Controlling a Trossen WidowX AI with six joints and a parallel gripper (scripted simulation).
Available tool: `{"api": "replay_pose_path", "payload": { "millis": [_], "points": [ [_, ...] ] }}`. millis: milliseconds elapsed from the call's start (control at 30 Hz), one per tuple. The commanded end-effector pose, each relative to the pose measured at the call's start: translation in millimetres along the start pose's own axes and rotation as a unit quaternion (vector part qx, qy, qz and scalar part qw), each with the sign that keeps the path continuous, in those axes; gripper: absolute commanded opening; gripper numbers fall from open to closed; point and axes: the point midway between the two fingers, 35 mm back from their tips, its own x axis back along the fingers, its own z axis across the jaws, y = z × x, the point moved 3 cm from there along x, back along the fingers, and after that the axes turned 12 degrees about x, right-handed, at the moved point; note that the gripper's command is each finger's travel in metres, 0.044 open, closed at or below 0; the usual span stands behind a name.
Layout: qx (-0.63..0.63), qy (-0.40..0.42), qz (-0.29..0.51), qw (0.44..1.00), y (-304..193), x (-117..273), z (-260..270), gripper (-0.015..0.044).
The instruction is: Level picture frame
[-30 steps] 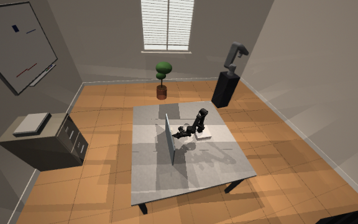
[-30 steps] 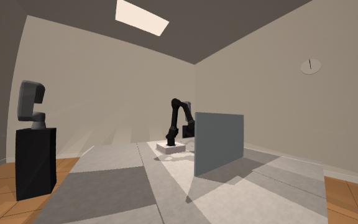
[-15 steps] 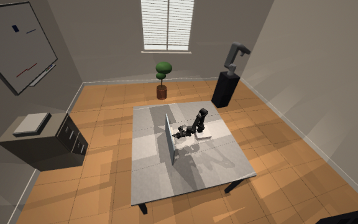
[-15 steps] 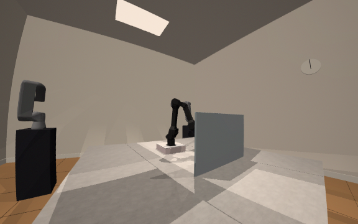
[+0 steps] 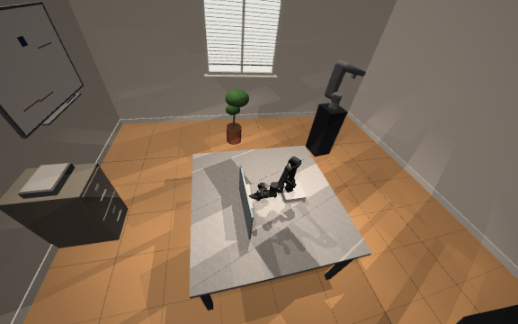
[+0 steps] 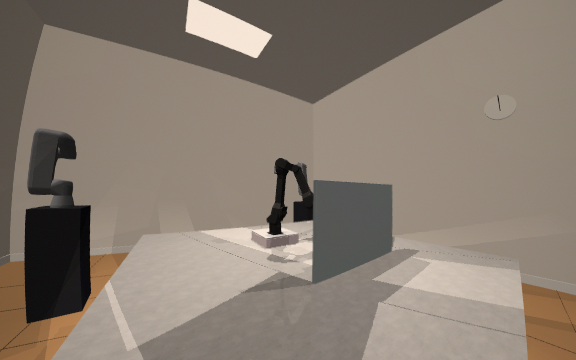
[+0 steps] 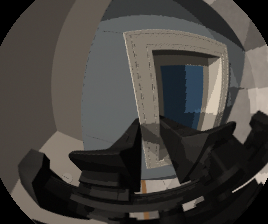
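The picture frame [image 7: 137,63] has a pale border around a dark blue picture [image 7: 183,92] and hangs on the grey upright wall panel [image 5: 245,204] [image 6: 353,225] [image 7: 105,76] in the middle of the table. In the wrist view it looks tilted. My gripper [image 7: 147,119] [image 5: 255,194] is shut on the frame's upper edge, one dark finger on each side of the pale border. The screw and the notched strip are hidden behind the frame. In the exterior view, the panel hides the frame and the gripper; only the arm [image 6: 280,195] shows.
The arm's base stands on a white plate [image 5: 296,193] [image 6: 274,238] on the grey table [image 5: 286,252]. Off the table are a black pedestal with a grey arm [image 5: 326,128] [image 6: 57,260], a potted plant [image 5: 235,114] and a filing cabinet [image 5: 63,207].
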Motion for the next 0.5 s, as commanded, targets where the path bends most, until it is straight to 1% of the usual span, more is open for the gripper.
{"api": "replay_pose_path", "payload": {
  "millis": [0,467],
  "points": [
    [-0.002,0.005,-0.003,1.000,1.8,-0.3,5.2,0.0000],
    [-0.002,0.005,-0.003,1.000,2.3,-0.3,7.3,0.0000]
  ]
}}
